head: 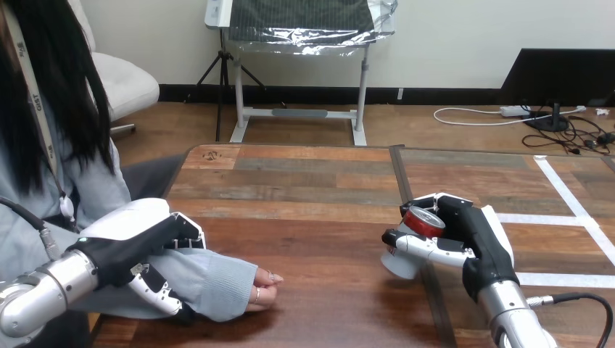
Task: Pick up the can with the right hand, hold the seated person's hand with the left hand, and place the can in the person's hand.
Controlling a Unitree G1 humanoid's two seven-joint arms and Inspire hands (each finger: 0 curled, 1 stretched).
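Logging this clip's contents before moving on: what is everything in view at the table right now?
table: one, wooden planks, across the view
tape strips: several, white, on the table's right part
can: one, red top, silvery body, tilted, right of centre
person's hand: one, resting at the table's near left
left hand: one, black and white, curled round the person's forearm
right hand: one, black and white, curled round the can
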